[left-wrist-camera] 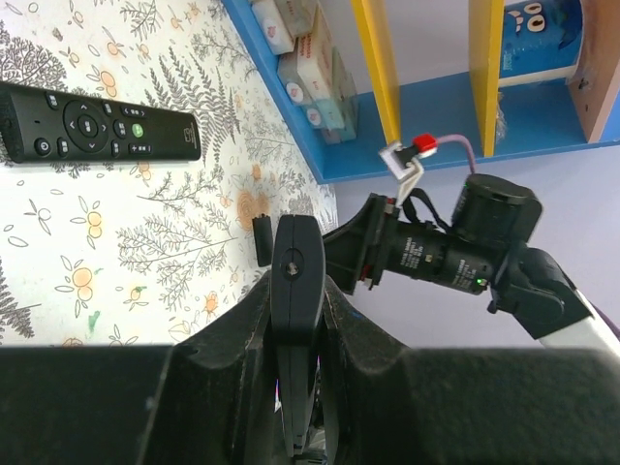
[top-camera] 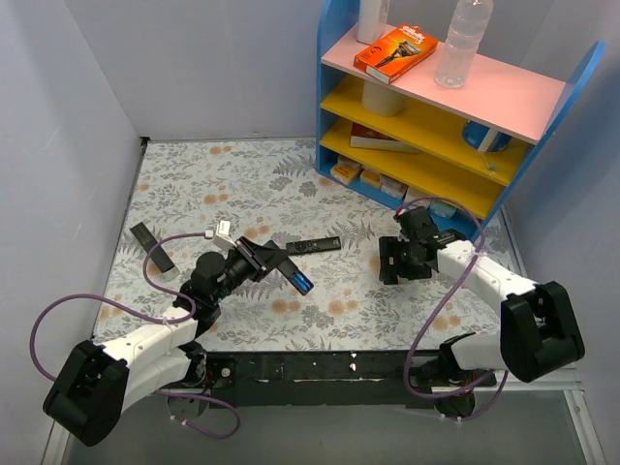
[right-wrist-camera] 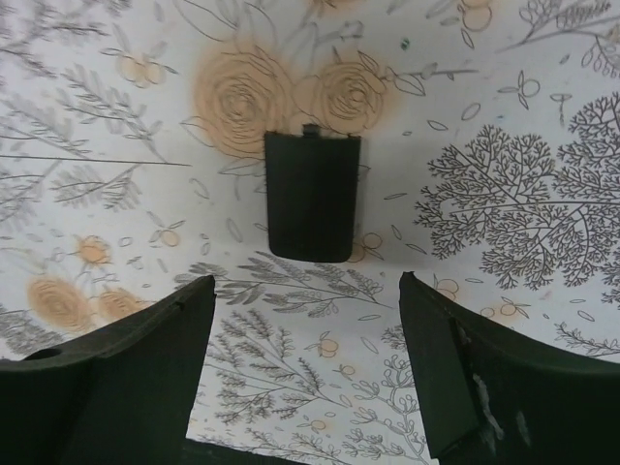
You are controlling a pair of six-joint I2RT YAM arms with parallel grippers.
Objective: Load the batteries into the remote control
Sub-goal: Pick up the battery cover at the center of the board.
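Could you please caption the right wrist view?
Right gripper, open, poised above a black battery cover lying on the floral table.

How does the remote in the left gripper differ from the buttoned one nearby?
The held remote is clamped in the left gripper; the buttoned remote lies flat on the floral mat, untouched. The held remote shows a blue end, no buttons; the buttoned remote shows light buttons. Both are slim black bars.

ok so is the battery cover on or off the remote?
Off. The cover lies flat on the table, apart from the remote control clamped in the left gripper.
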